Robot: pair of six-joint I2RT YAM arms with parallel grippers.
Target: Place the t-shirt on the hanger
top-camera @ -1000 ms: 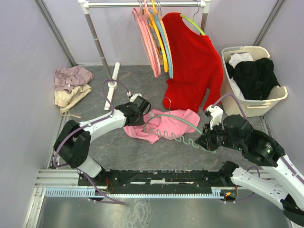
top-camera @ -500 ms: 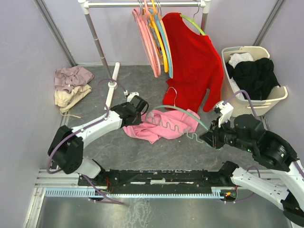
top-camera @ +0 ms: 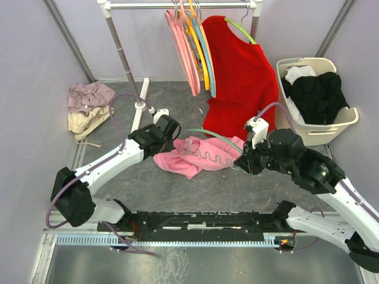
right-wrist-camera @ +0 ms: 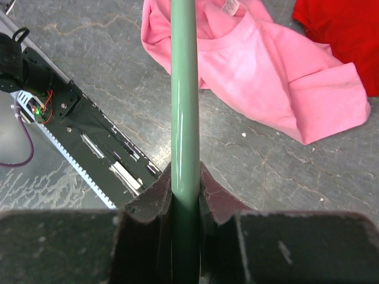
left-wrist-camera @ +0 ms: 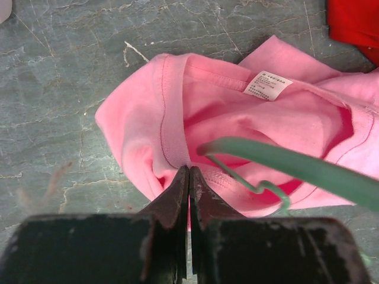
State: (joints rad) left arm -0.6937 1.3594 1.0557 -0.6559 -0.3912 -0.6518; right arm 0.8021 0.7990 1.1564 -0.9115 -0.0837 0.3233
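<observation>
The counter (top-camera: pixel 148 189) is your widest reference here: the t-shirt (left-wrist-camera: pixel 148 118) lies crumpled on it directly ahead of the left jaws, spreading away to their far right, and well out beyond the right jaws. The left jaws are closed tight on the near rim of the collar, with only a sliver of pink showing between them, so you already have your anchor. The right jaws are clamped around one straight arm of the hanger (right-wrist-camera: pixel 185 89), which runs out ahead of them toward the shirt. Its curved end sits just past the tips of the left jaws, level with the neck opening (whether it has actually passed inside the collar I cannot tell from these views). The step in hand looks to be feeding that end through the neck. To do it well, raise the pinched rim a little so the opening gapes, and make sure you hold one layer of ribbing, not both, or the mouth will be pinned shut. Then bring the hanger in low and slow, just above the left jaws, watching that the wavy lower bar does not catch the collar edge and drag the whole shirt along the counter. Smallest of all, a white label (left-wrist-camera: pixel 267 86) is sewn inside the back of the neck, beyond and right of the left jaws; it carries dark print, too small to read.
</observation>
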